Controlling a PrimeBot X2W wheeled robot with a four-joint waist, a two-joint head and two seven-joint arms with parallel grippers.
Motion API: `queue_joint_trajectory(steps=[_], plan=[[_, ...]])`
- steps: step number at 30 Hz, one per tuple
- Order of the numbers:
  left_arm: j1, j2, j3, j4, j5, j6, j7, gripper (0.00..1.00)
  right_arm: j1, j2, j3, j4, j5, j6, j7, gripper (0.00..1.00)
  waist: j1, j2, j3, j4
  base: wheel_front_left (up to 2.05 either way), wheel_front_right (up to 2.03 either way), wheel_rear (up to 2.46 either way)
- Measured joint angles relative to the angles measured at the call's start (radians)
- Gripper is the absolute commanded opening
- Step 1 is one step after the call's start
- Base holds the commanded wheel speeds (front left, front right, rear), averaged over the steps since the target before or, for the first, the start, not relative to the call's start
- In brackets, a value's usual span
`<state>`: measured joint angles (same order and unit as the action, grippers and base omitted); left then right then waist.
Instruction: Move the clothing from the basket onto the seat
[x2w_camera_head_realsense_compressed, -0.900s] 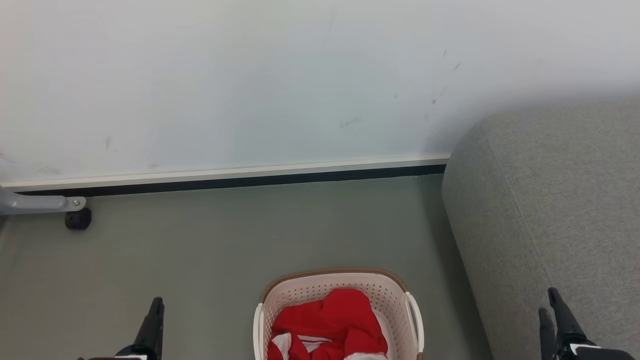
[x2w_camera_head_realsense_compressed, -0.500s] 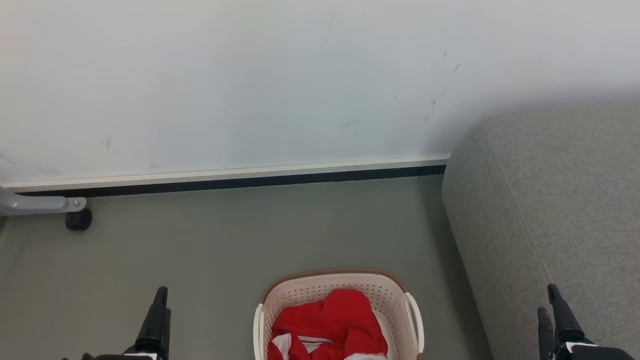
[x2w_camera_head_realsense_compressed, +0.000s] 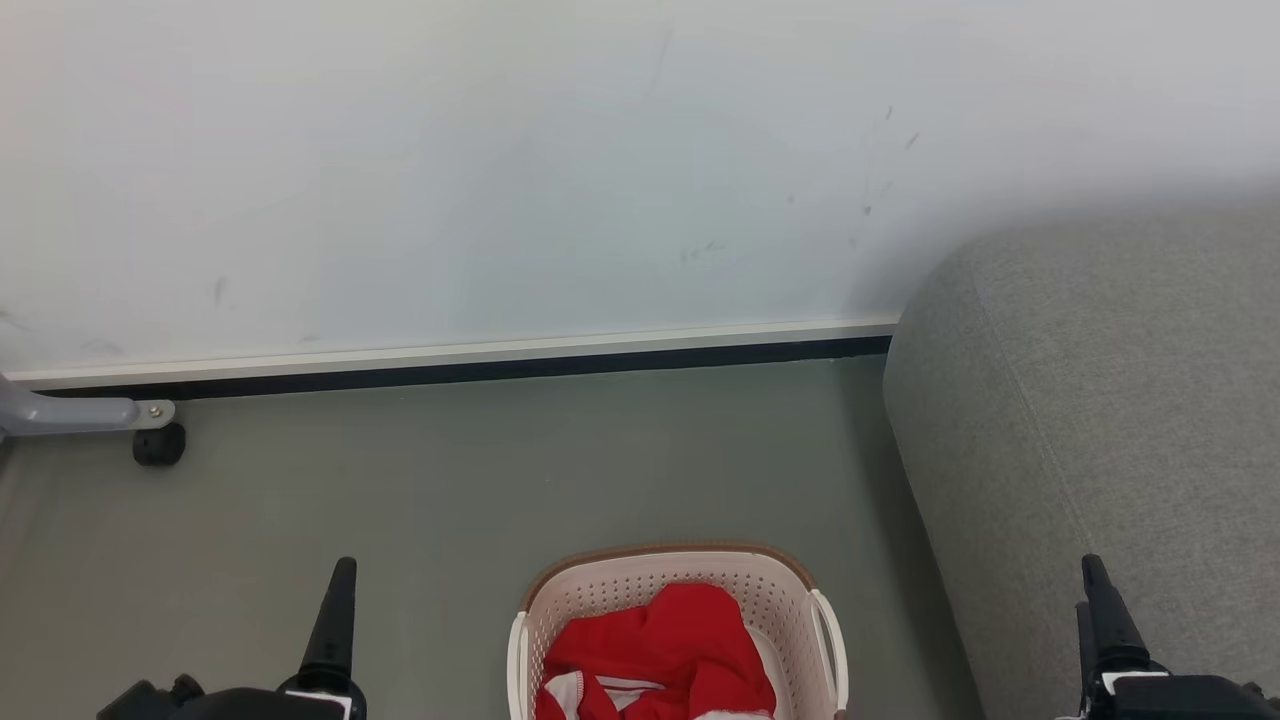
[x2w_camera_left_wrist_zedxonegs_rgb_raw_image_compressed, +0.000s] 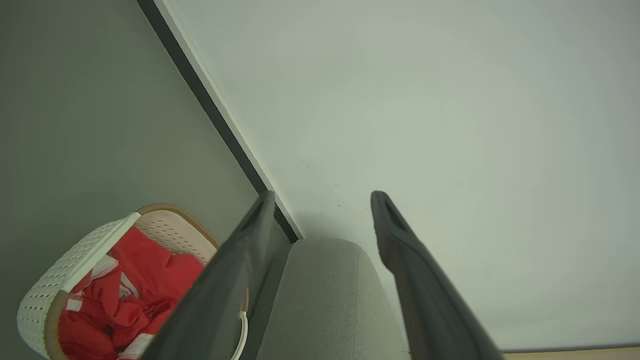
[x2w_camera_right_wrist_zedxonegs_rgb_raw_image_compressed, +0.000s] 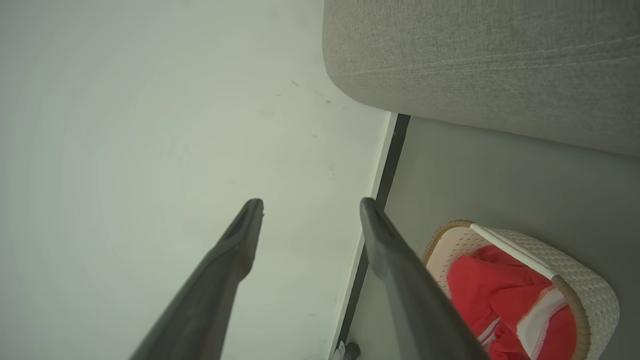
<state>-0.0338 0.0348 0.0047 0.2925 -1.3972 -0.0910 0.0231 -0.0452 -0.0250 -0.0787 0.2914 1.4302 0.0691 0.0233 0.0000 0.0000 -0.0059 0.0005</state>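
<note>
The left gripper and right gripper were seen spread and empty. Between them, the clothing was heaped in the basket, set on the floor well short of its wall-side edge. The seat was found beside it.

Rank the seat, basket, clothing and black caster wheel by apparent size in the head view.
1. seat: largest, though cut by the right edge.
2. basket: partly cut off at the bottom.
3. clothing: lies inside the basket, also cut off.
4. caster wheel: smallest, and farther off by the wall.
</note>
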Motion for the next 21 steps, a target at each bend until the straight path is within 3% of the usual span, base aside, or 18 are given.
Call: queue_joint_trajectory(steps=[21], plan=[[-0.002,0.064,-0.112,-0.046,0.405,0.067,-0.082,1.00,0.038,-0.042,0.112,-0.068,-0.429,-0.061,-0.079,1.00,-0.0001,0.0000,-0.023,0.003,0.00,0.00,0.00]])
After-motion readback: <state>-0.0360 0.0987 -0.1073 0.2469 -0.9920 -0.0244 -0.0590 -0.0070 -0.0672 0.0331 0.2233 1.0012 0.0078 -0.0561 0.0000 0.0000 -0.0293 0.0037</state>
